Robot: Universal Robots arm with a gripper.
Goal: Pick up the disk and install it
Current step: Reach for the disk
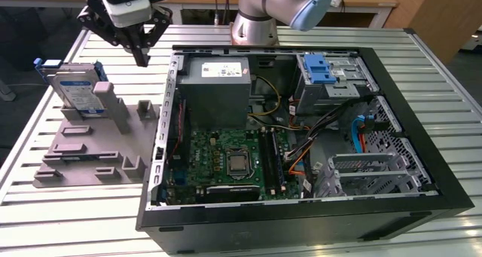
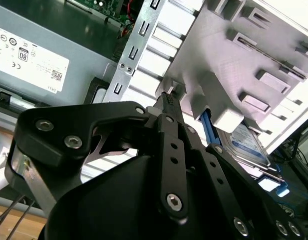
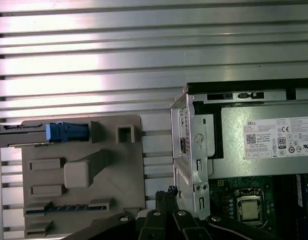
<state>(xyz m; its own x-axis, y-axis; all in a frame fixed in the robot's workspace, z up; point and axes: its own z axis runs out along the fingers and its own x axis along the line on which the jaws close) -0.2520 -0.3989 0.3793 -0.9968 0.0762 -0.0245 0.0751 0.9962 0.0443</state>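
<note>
The gripper [image 1: 141, 59], its fingers pressed together on nothing, is shown suspended above the slatted table [image 1: 68, 217] between the open computer case [image 1: 301, 213] and the grey fixture [image 1: 83, 155], in which the disk [image 1: 79, 92] is held upright.

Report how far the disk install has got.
Nothing looks done: the disk stands in the grey holder beside the open computer case. In hand: the tool hovers shut and empty between holder and case. Left: pickup and installation.
</note>
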